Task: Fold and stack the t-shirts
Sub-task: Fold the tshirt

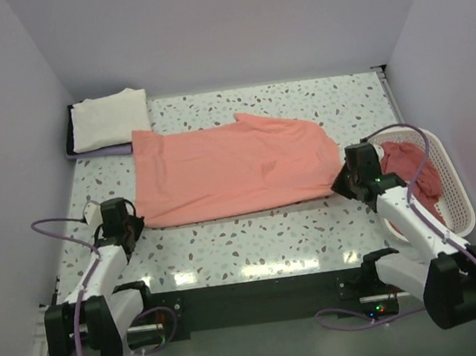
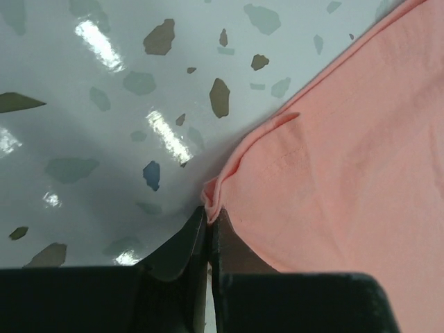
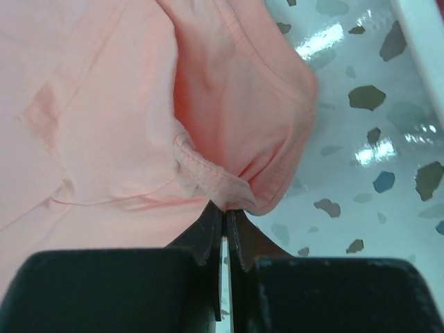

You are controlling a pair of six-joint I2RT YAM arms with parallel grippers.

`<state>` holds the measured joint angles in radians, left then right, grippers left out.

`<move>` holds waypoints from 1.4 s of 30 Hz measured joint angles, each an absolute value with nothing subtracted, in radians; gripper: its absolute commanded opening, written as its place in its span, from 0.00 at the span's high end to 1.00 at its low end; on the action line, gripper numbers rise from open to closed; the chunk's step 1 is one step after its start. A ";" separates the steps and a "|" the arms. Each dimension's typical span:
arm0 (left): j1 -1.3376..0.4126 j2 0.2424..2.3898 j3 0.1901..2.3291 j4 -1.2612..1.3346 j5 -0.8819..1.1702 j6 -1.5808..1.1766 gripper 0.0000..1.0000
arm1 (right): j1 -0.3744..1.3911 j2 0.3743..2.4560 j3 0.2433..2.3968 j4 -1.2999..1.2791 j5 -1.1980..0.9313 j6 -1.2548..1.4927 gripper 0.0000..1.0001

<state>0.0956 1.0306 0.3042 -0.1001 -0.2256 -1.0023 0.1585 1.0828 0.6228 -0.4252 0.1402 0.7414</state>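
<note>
A salmon-pink t-shirt (image 1: 232,168) lies spread flat across the middle of the speckled table (image 1: 255,237). My left gripper (image 1: 127,229) is at its near left corner, shut on a pinch of the hem (image 2: 212,198). At the near right end, my right gripper (image 1: 350,182) is shut on a bunched fold of the same shirt (image 3: 229,191). A folded cream-white t-shirt (image 1: 108,119) rests at the far left corner. A darker pink-red t-shirt (image 1: 413,174) is heaped in the basket.
A white lattice basket (image 1: 456,193) stands at the right edge beside my right arm. The folded cream shirt sits on folded purple and black shirts. Walls close in the table at the back and both sides.
</note>
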 measured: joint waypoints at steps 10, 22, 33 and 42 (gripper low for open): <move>0.095 0.772 0.304 -0.411 -0.255 -1.049 1.00 | 0.157 0.815 0.583 -0.649 0.109 0.741 1.00; 0.087 0.669 0.348 -0.625 -0.312 -1.113 0.37 | 0.153 0.683 0.550 -0.777 0.033 0.754 0.40; 0.080 1.067 0.722 -0.402 -0.299 -0.868 0.40 | 0.151 1.115 0.849 -0.571 -0.083 0.655 0.39; -0.031 1.579 1.015 -0.238 -0.307 -0.707 0.45 | 0.152 1.430 1.062 -0.386 -0.096 0.604 0.39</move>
<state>-0.0307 1.5787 1.0153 -0.2382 -0.3069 -0.7067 0.1516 1.4296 1.0618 -0.3859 -0.0963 0.6041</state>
